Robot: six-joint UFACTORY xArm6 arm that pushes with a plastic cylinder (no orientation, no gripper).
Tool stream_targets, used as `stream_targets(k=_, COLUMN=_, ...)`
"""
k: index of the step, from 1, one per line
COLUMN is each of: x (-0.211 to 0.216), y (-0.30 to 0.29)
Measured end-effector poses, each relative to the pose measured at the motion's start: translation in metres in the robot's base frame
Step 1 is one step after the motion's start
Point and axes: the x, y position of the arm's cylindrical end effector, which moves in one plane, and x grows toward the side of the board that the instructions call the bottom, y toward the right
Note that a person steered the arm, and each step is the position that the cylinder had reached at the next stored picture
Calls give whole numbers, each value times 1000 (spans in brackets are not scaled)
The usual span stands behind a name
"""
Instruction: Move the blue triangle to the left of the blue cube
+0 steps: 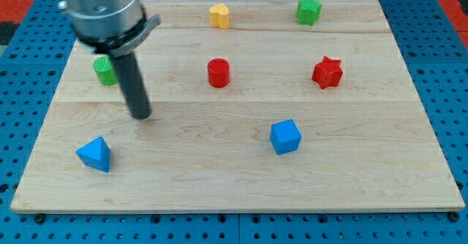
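The blue triangle [95, 154] lies near the board's bottom left. The blue cube [285, 136] sits right of the board's middle, far to the triangle's right. My tip [141, 116] rests on the board above and to the right of the blue triangle, apart from it, and far left of the blue cube. The rod rises to the arm's grey body at the view's top left.
A green cylinder [105, 71] stands just left of the rod, partly hidden by it. A red cylinder [218, 73] is at the middle, a red star [327, 72] at the right, a yellow block [219, 15] and a green star [308, 11] along the top. The wooden board [234, 189] lies on a blue pegboard.
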Motion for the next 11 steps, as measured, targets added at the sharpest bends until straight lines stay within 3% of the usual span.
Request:
stream_targets(k=1, x=21, y=-79)
stream_targets(k=2, x=46, y=-102)
stream_targets(k=3, x=69, y=-83)
stream_targets(k=5, x=58, y=4)
stream_targets(k=6, x=77, y=1)
stream_targets(k=11, x=48, y=149)
